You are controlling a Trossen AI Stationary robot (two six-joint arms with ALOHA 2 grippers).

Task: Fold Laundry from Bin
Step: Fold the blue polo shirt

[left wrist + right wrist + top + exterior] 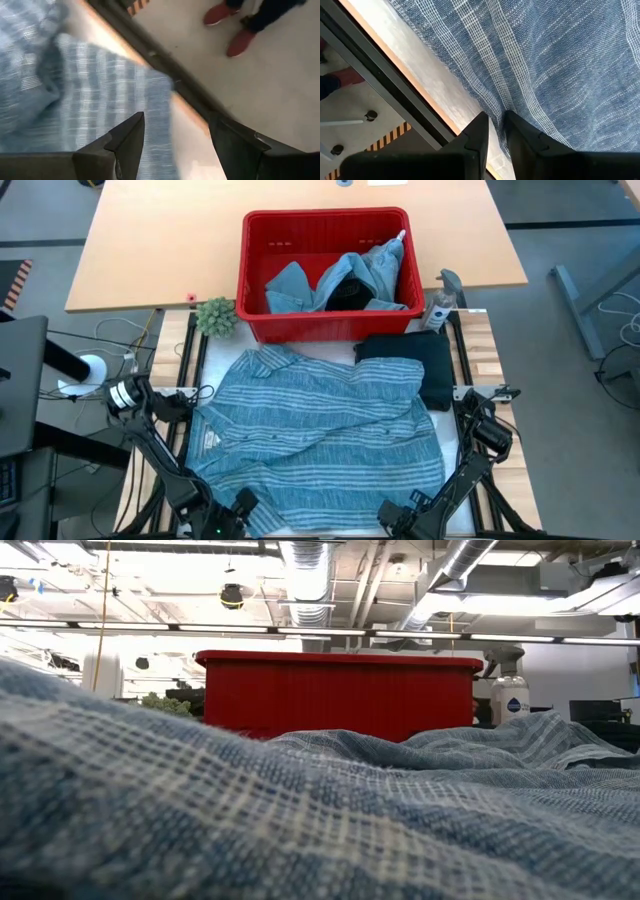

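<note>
- Striped shirt [315, 435] spread flat across the table, front side of the bin [330, 275]; its near hem reaches the table's front edge.
- Bin stands at the far side of the work area; inside it, denim pieces [375, 270] heaped around a black garment [347, 293].
- Folded dark garment [405, 360] lies just in front of the bin's right corner, touching the shirt's right shoulder area.
- Left gripper [175, 145] at the shirt's near-left hem, fingers spread wide; the hem edge lies between them, no grip seen. Table edge and floor show beyond, with a person's red shoes [230, 27].
- Right gripper [496, 132] at the near-right hem, fingers drawn narrow but still slightly apart around a fold of the shirt.
- Small green plant [215, 315] beside the bin's left front corner; spray bottle [440, 302] beside its right front corner.
- Low view: shirt fills the foreground, bin's red wall behind it.
</note>
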